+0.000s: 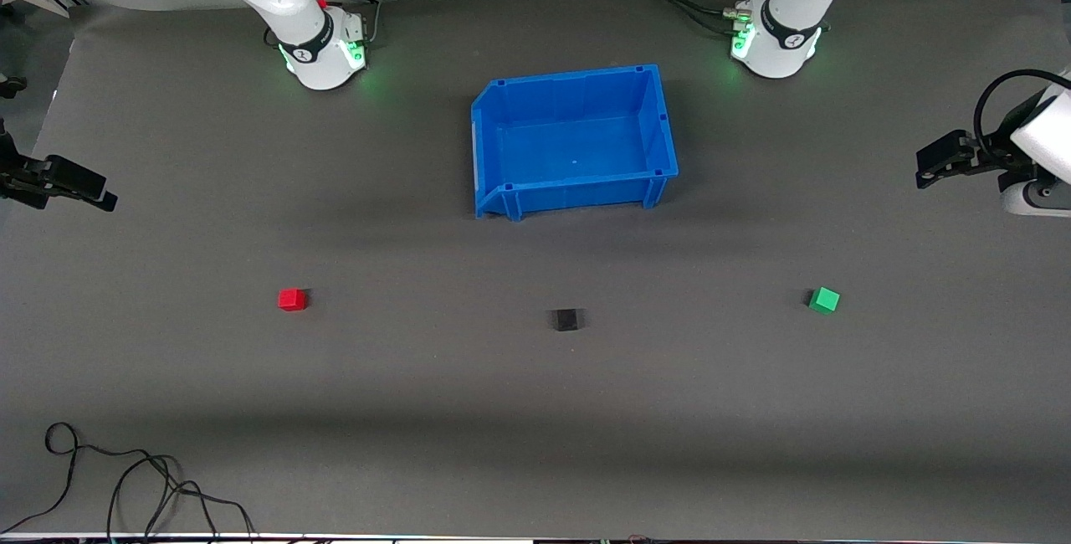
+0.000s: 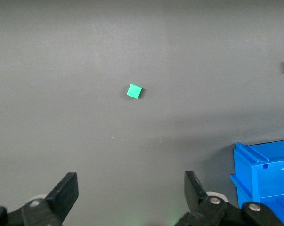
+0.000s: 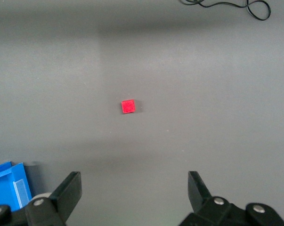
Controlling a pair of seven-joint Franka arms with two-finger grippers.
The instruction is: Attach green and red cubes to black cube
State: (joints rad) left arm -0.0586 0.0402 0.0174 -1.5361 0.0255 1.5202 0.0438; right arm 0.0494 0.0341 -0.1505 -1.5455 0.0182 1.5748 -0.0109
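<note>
R fingers: right gripper [image 3: 132, 195] spread wide, holding nothing, up over mat at right arm's end; its wrist view looks down on red cube.
Red cube [image 1: 292, 300]: on grey mat [image 1: 535, 410], at about 9 o'clock from black cube, well apart; nearer front cam than bin.
Black cube [image 1: 566, 320]: mid-mat, at 6 o'clock from blue bin [image 1: 661, 130], clear gap between.
Green cube [image 1: 824, 300]: at about 3 o'clock from black cube, well apart.
L fingers: left gripper [image 2: 131, 193] also spread wide, empty, up over mat at left arm's end; green cube centred in its wrist view.
Handling (est.): cubes look small, rigid, light; flat smooth faces, may slip or twist if pinched off-centre. Grip on two opposite side faces, mid-height, leaving the face toward black cube free.
Progress (est.): nothing attached yet, all 3 cubes separate.
Writing: none legible on cubes or bin; marks on arm bases too small to read.
Misc: loose cable [image 1: 125, 477] at mat edge nearest front cam.
</note>
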